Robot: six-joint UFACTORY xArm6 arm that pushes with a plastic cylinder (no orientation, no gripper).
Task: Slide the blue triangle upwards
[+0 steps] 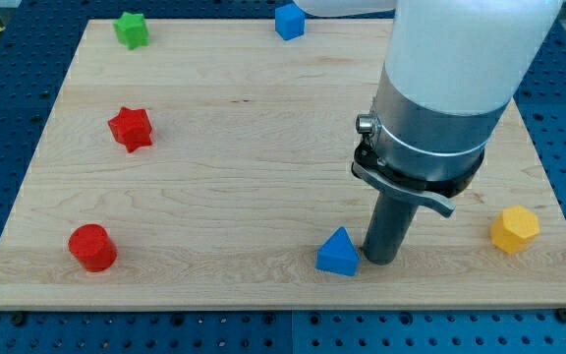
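The blue triangle point(338, 253) lies on the wooden board point(254, 147) near the view's bottom edge, right of centre. My tip point(379, 260) stands on the board just to the triangle's right, touching or almost touching its right side. The rod rises from there into the arm's grey and white body, which hides part of the board's upper right.
A blue block point(289, 21) sits at the view's top, centre. A green star point(132, 29) is at the top left. A red star point(131, 129) is at the left. A red cylinder point(92, 247) is at the bottom left. A yellow hexagonal block point(514, 229) is at the right.
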